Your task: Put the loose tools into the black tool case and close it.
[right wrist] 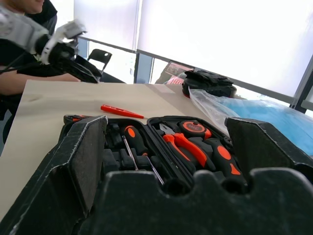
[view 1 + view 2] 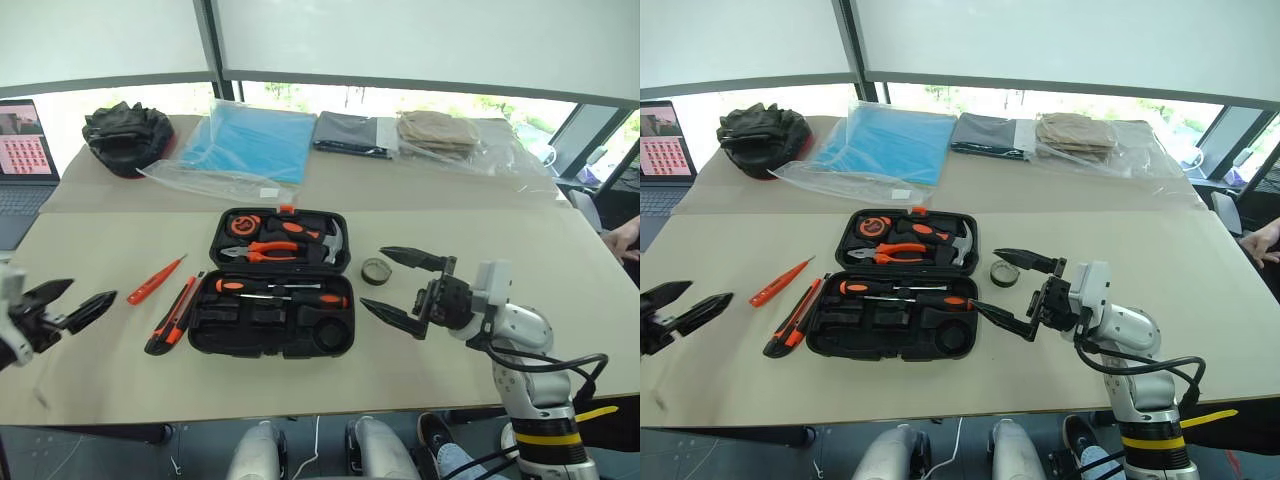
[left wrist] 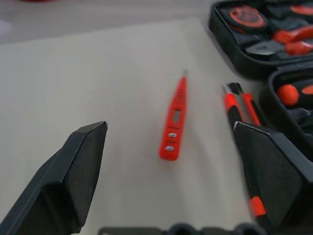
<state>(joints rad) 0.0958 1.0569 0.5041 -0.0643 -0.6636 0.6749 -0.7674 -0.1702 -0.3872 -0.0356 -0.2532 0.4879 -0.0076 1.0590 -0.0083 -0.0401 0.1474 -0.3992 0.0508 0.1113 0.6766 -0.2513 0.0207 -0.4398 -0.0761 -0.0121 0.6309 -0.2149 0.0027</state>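
While the black tool case (image 2: 272, 283) lay open and flat at the middle of the beige table (image 2: 100, 370), its contents stood as follows. Upper half: tape measure (image 2: 245, 225), pliers (image 2: 265, 251), hammer (image 2: 333, 240). Lower half: two orange-and-black screwdrivers (image 2: 280, 292) seated in their slots, so that part looked done.

Outstanding items:
- orange tester pen (image 2: 153, 280), on the table left of the case
- utility knife (image 2: 173, 315), just beside the case's left edge
- small dark tape roll (image 2: 375, 270), just off the case's right edge
- lid, not yet closed

Left gripper (image 2: 72, 304): fingers spread, empty, near the table's left edge, aimed toward pen and knife. Right gripper (image 2: 405, 285): fingers spread, empty, hovering right of the case close to the tape roll.

Clearance: bare tabletop surrounded both loose groups; the table's near edge ran close below the case. Bagged cloths (image 2: 250, 140) and a black bundle (image 2: 125, 135) sat well apart at the back.
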